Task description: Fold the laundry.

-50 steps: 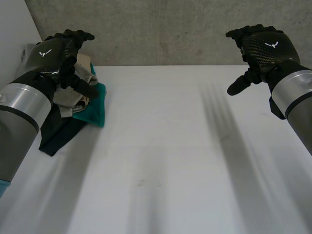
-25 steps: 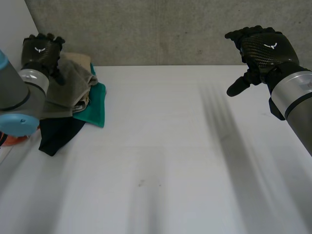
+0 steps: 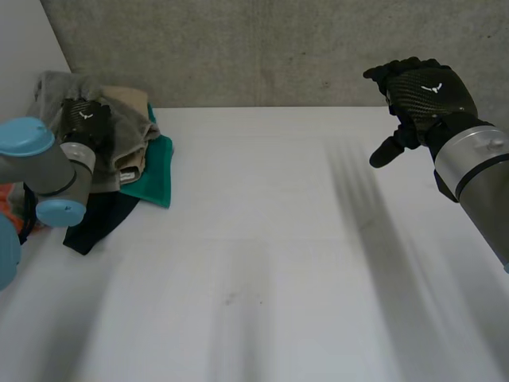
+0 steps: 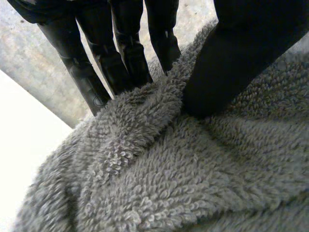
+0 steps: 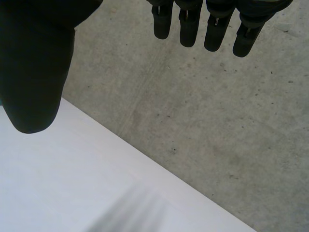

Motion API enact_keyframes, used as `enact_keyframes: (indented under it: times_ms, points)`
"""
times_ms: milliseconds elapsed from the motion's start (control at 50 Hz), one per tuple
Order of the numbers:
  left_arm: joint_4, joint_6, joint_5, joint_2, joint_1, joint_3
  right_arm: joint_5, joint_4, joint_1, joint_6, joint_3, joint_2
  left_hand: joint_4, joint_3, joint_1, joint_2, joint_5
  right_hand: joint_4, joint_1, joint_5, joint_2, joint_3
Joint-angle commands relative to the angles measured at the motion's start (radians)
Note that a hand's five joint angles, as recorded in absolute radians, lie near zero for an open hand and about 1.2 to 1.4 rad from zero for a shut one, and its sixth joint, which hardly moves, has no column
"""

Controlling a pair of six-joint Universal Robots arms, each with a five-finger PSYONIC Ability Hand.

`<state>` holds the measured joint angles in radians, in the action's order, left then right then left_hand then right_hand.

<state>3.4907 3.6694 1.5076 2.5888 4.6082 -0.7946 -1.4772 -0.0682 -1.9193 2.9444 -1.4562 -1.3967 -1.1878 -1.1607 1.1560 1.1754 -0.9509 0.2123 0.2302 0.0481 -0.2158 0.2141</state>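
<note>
A pile of laundry lies at the table's far left corner: a grey towel (image 3: 54,84) on top, a beige cloth (image 3: 130,99), a teal cloth (image 3: 156,172) and a black cloth (image 3: 94,220) below. My left hand (image 3: 84,118) is down on the grey towel. In the left wrist view its fingers (image 4: 121,52) and thumb pinch a raised ridge of the grey towel (image 4: 164,188) between them. My right hand (image 3: 422,90) hangs in the air over the far right of the table, fingers (image 5: 193,25) straight, holding nothing.
The white table (image 3: 270,239) stretches bare in front of the pile. A concrete wall (image 3: 262,48) runs along the far edge and a white wall stands at the left. Something orange (image 3: 11,199) shows beside the left arm.
My left hand has swung back and dropped onto the pile, and its fingers have closed on the grey towel. The right hand has barely moved.
</note>
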Motion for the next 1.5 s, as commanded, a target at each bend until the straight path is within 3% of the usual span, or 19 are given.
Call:
enact_keyframes:
  times_ms: [20, 140, 240, 320, 500, 520, 540, 580, 600, 680, 800, 860, 940, 1000, 1040, 1140, 1240, 1360, 1500]
  points:
    - [0.005, -0.119, 0.0, -0.208, -0.064, -0.118, -0.002, -0.001, 0.009, -0.001, 0.005, -0.004, -0.208, -0.236, 0.24, 0.221, -0.271, -0.038, -0.056, -0.048, 0.041, -0.04]
    - [0.028, -0.385, -0.02, -0.498, -0.167, -0.284, -0.003, -0.001, 0.014, 0.002, 0.014, -0.015, -0.208, -0.236, 0.24, 0.221, -0.271, -0.038, -0.056, -0.048, 0.041, -0.04]
    - [0.014, -0.575, -0.128, -0.622, -0.314, -0.414, -0.005, -0.002, 0.017, 0.004, 0.019, -0.022, -0.208, -0.236, 0.24, 0.221, -0.271, -0.038, -0.056, -0.048, 0.041, -0.04]
    - [0.005, -0.62, -0.207, -0.621, -0.438, -0.483, -0.005, -0.002, 0.029, 0.004, 0.02, -0.028, -0.208, -0.236, 0.24, 0.221, -0.271, -0.038, -0.056, -0.048, 0.041, -0.04]
    - [-0.015, -0.609, -0.225, -0.444, -0.647, -0.505, -0.005, -0.004, 0.08, 0.002, 0.03, -0.03, -0.208, -0.236, 0.24, 0.221, -0.271, -0.038, -0.056, -0.048, 0.041, -0.04]
    - [-0.016, -0.608, -0.227, -0.437, -0.652, -0.503, -0.003, -0.004, 0.085, 0.002, 0.031, -0.03, 0.006, -0.021, 0.026, 0.006, -0.056, -0.038, -0.056, -0.048, 0.041, -0.04]
    - [-0.019, -0.608, -0.225, -0.428, -0.654, -0.502, -0.002, -0.004, 0.091, 0.002, 0.033, -0.028, 0.523, 0.496, -0.491, -0.51, 0.46, -0.038, -0.056, -0.048, 0.041, -0.04]
    - [-0.024, -0.612, -0.216, -0.431, -0.652, -0.497, 0.005, 0.002, 0.1, -0.002, 0.045, -0.015, 0.937, 0.91, -0.905, -0.925, 0.875, -0.038, -0.056, -0.048, 0.041, -0.04]
    - [-0.028, -0.612, -0.213, -0.435, -0.649, -0.497, 0.008, 0.008, 0.1, -0.007, 0.048, -0.012, 1.012, 0.985, -0.98, -0.999, 0.949, -0.038, -0.056, -0.048, 0.041, -0.04]
    - [-0.074, -0.608, -0.179, -0.499, -0.605, -0.511, 0.011, 0.027, 0.101, -0.057, 0.06, 0.036, 0.966, 0.938, -0.934, -0.953, 0.903, -0.038, -0.056, -0.048, 0.041, -0.04]
    - [-0.234, -0.609, -0.064, -0.657, -0.496, -0.592, 0.037, 0.06, 0.091, -0.181, 0.079, 0.09, 0.957, 0.93, -0.925, -0.944, 0.894, -0.038, -0.056, -0.048, 0.041, -0.04]
    - [-0.309, -0.606, 0.008, -0.723, -0.476, -0.67, 0.078, 0.114, 0.091, -0.275, 0.079, 0.094, 0.957, 0.93, -0.925, -0.944, 0.894, -0.038, -0.056, -0.048, 0.041, -0.04]
    - [-0.311, -0.592, 0.049, -0.769, -0.457, -0.785, 0.15, 0.267, 0.088, -0.405, 0.068, 0.103, 0.951, 0.924, -0.919, -0.939, 0.889, -0.038, -0.056, -0.048, 0.041, -0.04]
    - [-0.274, -0.54, 0.045, -0.768, -0.425, -0.836, 0.169, 0.401, 0.077, -0.456, 0.062, 0.137, 0.951, 0.924, -0.919, -0.938, 0.888, -0.038, -0.056, -0.048, 0.041, -0.04]
    - [-0.237, -0.435, 0.045, -0.759, -0.381, -0.87, 0.163, 0.427, 0.043, -0.424, 0.039, 0.162, 0.936, 0.909, -0.904, -0.924, 0.874, -0.028, -0.045, -0.038, 0.031, -0.029]
    - [-0.182, -0.178, 0.034, -0.696, -0.284, -0.884, 0.126, 0.311, -0.006, -0.3, -0.059, 0.171, 0.933, 0.906, -0.901, -0.921, 0.871, 0.019, 0.002, 0.009, -0.016, 0.018]
    - [-0.176, 0.024, -0.088, -0.551, -0.19, -0.844, 0.08, 0.145, -0.015, -0.232, -0.186, 0.176, 0.889, 0.862, -0.858, -0.877, 0.827, 0.019, 0.002, 0.009, -0.016, 0.018]
    - [-0.188, 0.038, -0.243, -0.452, -0.161, -0.781, 0.054, -0.053, -0.018, -0.229, -0.292, 0.183, 0.795, 0.768, -0.763, -0.783, 0.733, 0.04, 0.022, 0.03, -0.036, 0.038]
    - [-0.209, 0.032, -0.26, -0.398, -0.157, -0.712, 0.051, -0.099, -0.017, -0.228, -0.286, 0.241, 0.558, 0.531, -0.526, -0.546, 0.496, 0.265, 0.247, 0.255, -0.262, 0.263]
